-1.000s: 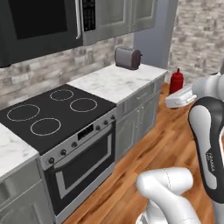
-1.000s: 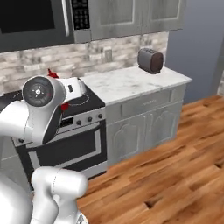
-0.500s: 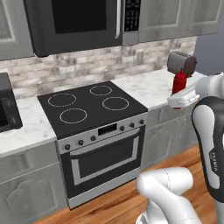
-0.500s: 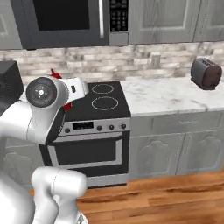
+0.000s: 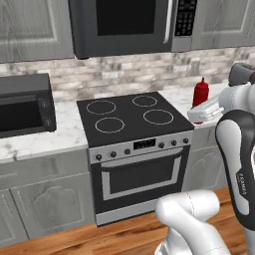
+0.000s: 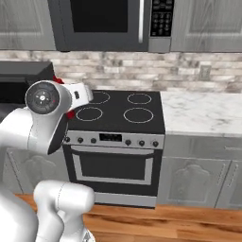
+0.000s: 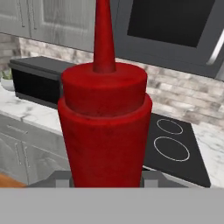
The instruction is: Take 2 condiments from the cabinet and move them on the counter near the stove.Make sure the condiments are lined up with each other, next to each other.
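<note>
My gripper [image 5: 201, 112] is shut on a red squeeze bottle [image 5: 200, 93], one of the condiments, and holds it upright in the air. In the left base view the bottle hangs by the right edge of the stove [image 5: 132, 118], in front of the marble counter [image 5: 40, 135]. Close up in the hand view, the bottle [image 7: 105, 127] has its tapered nozzle pointing up and hides my fingertips. Behind it lie the black cooktop [image 7: 175, 146] and its ring burners. In the right base view, bits of the red bottle [image 6: 70, 114] peek out behind my arm, left of the stove [image 6: 118, 112].
A black-and-steel microwave [image 5: 124, 25] hangs over the stove between grey wall cabinets [image 5: 35, 30]. A black oven box [image 5: 22, 107] stands on the counter left of the stove. A toaster [image 5: 241, 74] sits at the far right. Marble counter [image 6: 203, 113] runs right of the stove.
The whole picture has swung: the base has moved, and the stove now sits square in front. The bottle stays in my shut gripper in the same pose.
</note>
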Tool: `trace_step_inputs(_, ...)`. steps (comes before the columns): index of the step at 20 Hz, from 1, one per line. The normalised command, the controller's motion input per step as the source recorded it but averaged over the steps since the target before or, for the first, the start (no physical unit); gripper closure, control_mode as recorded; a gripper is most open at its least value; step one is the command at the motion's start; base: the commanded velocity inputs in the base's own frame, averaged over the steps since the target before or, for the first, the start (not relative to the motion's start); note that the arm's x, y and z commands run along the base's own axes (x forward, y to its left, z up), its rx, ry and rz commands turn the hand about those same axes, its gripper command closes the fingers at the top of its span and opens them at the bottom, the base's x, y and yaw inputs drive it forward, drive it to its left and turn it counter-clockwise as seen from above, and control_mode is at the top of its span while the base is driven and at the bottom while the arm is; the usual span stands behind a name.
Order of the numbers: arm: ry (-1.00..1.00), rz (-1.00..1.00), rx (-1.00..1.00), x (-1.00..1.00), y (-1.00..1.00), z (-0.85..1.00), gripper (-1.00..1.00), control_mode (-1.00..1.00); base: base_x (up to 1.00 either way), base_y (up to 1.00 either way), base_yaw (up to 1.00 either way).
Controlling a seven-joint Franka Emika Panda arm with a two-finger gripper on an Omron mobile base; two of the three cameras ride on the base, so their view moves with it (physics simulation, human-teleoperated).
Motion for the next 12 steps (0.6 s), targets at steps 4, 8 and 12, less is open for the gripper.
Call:
trace_step_inputs(4, 0.0, 0.0, 0.0, 0.0, 0.0, 0.0, 1.0, 1.0, 0.04, -0.25, 0.1)
trace_step_inputs(8, 0.0, 0.0, 0.0, 0.0, 0.0, 0.0, 1.0, 1.0, 0.13, -0.34, 0.05)
trace_step_inputs(12, 0.0, 0.0, 0.0, 0.0, 0.0, 0.0, 1.0, 1.0, 0.15, -0.69, 0.05)
